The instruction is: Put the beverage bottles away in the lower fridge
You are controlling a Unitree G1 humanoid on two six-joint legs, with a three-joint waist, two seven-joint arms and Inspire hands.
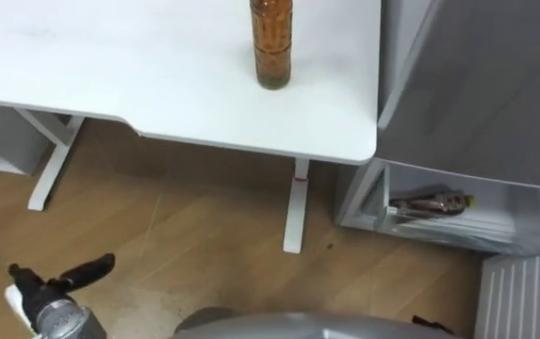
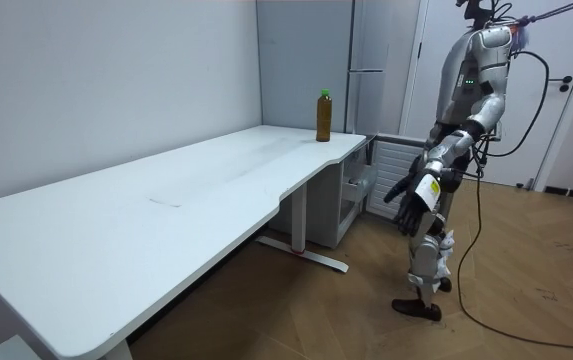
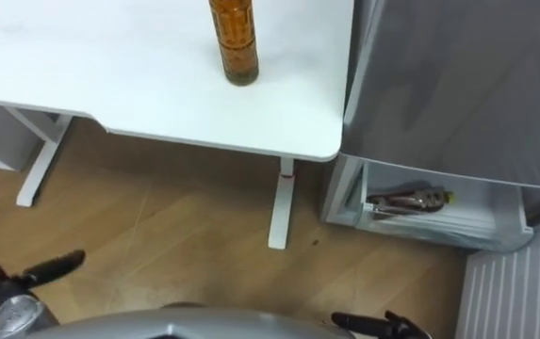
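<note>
An amber drink bottle (image 1: 272, 47) stands upright on the white bench (image 1: 109, 66) beside the fridge (image 1: 477, 85), whose lower compartment (image 1: 458, 215) is open. The left robot hand (image 1: 43, 287) and the right robot hand (image 3: 383, 325) hang low, fingers straight, both empty.

A long white desk (image 2: 166, 215) on white legs (image 1: 295, 212) stands along a plain pale wall (image 2: 96, 80) over a light wooden floor (image 1: 185, 235), with a white door (image 2: 556, 140) at the room's far end.
</note>
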